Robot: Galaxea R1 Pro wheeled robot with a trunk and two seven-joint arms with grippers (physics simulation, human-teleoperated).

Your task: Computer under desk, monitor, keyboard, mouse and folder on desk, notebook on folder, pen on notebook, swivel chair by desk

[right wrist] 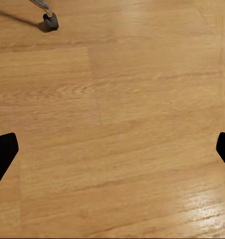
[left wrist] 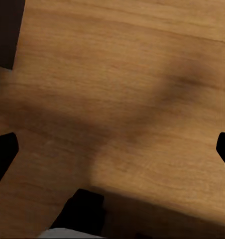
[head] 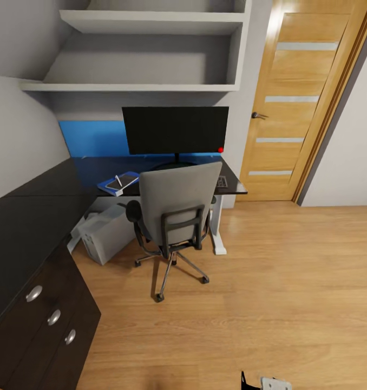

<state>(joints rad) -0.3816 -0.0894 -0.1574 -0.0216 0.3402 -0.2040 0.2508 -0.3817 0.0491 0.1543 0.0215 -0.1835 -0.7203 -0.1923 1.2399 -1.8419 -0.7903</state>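
Note:
The black monitor (head: 175,130) stands on the glossy black L-shaped desk (head: 37,200). The grey swivel chair (head: 177,208) is pushed up against the desk's front, its back towards me. On the desk left of the chair lies the blue folder (head: 109,185), with the dark notebook (head: 122,181) on it and the white pen (head: 118,179) on top. An end of the keyboard (head: 222,182) shows past the chair's back; the mouse is hidden. The light grey computer (head: 105,234) sits under the desk. My left gripper (left wrist: 112,152) and right gripper (right wrist: 112,152) hang open over the wooden floor, both empty.
The dark drawer unit (head: 51,319) with round silver knobs is close at my left. A wooden door (head: 297,103) stands at the back right, grey wall shelves (head: 145,54) above the desk. One chair castor (right wrist: 50,21) is in the right wrist view. Wooden floor (head: 270,292) spreads to the right.

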